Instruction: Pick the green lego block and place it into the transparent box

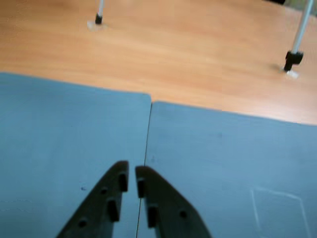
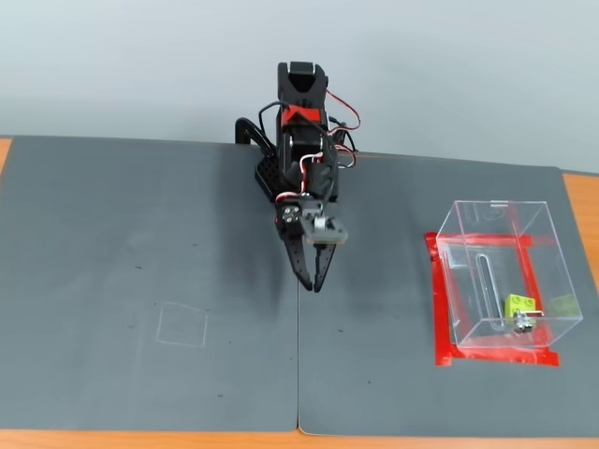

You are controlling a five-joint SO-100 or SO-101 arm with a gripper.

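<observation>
**A:** Starting at the gripper (image 2: 313, 285): what is it doing?

**B:** In the fixed view it hangs over the seam between the two grey mats (image 2: 140, 234), well to the left of the transparent box (image 2: 501, 281). The wrist view shows the gripper (image 1: 132, 173) with its jaws drawn nearly together, only a thin gap between the tips, and nothing held between them.

**A:** And the green lego block?

**B:** It sits inside the transparent box, in the lower right corner as the fixed view shows it: the green lego block (image 2: 519, 304), just beside the small metal fitting (image 2: 523, 325) low on the near wall. A paler yellow-green patch to its right looks like a reflection in the wall, though I cannot be sure.

**A:** So the job is finished?

**B:** I judge it so. The block lies in the box, the gripper is empty and apart from it. Nothing seems left except perhaps parking the arm.

**A:** Anything else around the box?

**B:** Red tape (image 2: 440, 299) frames its base. Far to the left of the box, a faint square outline (image 2: 182, 325) is marked on the mat. The wrist view adds a wooden tabletop (image 1: 188, 54) and two thin stand legs (image 1: 296, 47) beyond the mats. Nothing stands between the gripper and the box.
</observation>
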